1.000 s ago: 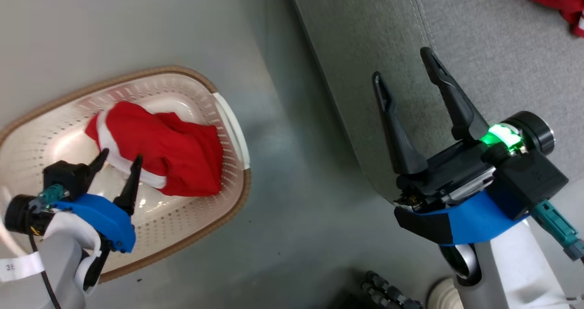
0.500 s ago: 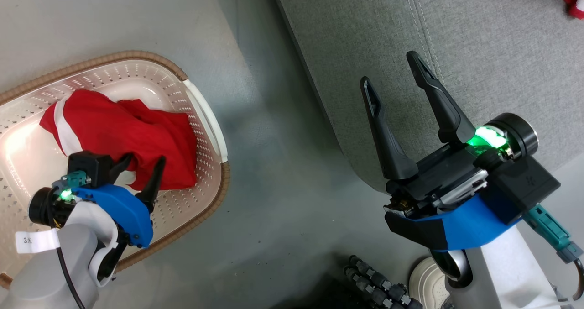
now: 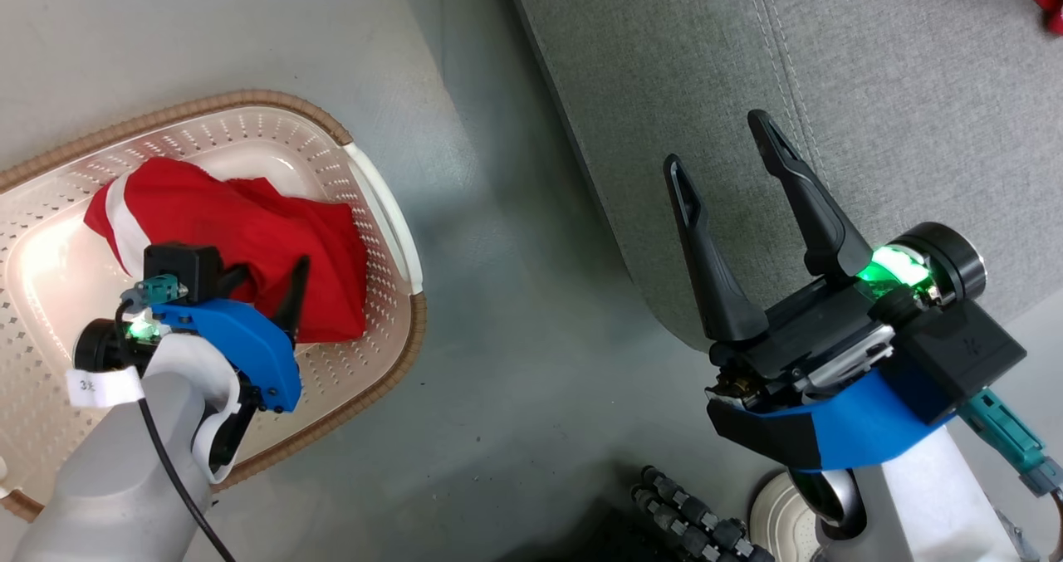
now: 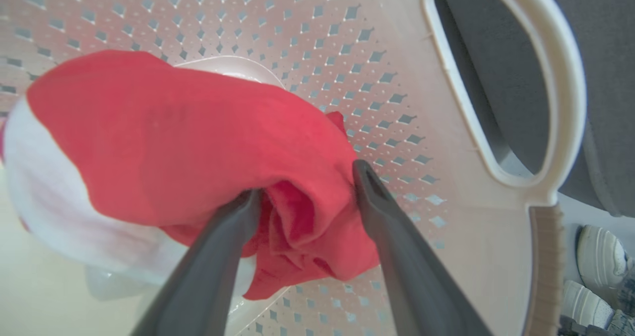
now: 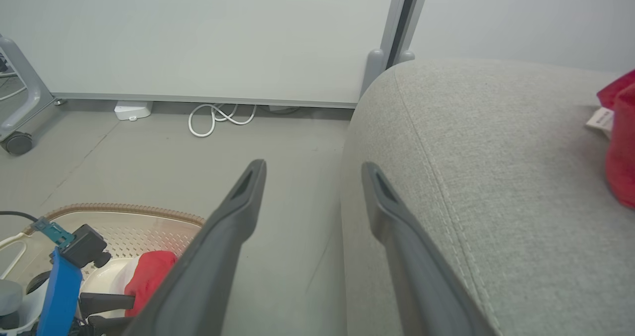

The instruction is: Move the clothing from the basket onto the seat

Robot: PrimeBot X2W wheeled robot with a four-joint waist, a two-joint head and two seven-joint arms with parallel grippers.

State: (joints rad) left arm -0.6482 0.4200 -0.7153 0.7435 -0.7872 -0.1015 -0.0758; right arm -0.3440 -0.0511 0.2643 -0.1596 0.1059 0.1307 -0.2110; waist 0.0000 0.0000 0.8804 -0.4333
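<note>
Grasping step; left gripper [image 4: 307, 179] part-open astride red garment [image 4: 173, 127] in basket [image 4: 397, 53]; must close, lift; right gripper [image 3: 716, 140] open, empty.

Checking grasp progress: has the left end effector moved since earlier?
Yes: against the basket, the left end effector advanced toward its handle, over the red garment.

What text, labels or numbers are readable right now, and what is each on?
"3" plus one unclear character: white band on the left forearm.
White tag on the red garment on the seat: too blurred to read.
Small mark on the right wrist's black housing: unreadable.
</note>
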